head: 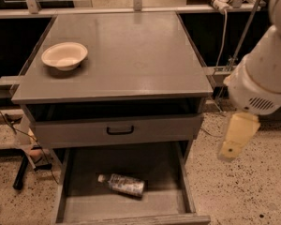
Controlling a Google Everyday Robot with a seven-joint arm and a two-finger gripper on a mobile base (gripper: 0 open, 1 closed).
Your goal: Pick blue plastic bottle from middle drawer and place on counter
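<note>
Tool (234, 139): hangs pale and tilted off the cabinet's right side, over the speckled floor, well apart from the bottle; it carries nothing, and I cannot tell whether it is open or closed.
Blue plastic bottle (125, 184): lies on its side on the drawer floor, white cap pointing left.
Middle drawer (65, 191): pulled out, the bottle its only content.
Counter (131, 46): holds a white bowl (64, 55) near its left edge.
Upper drawer front (75, 135): grey, with a black handle (120, 130).
Progress: by my reckoning nothing is done yet; the reach, grasp, lift and placing on the counter all remain.
</note>
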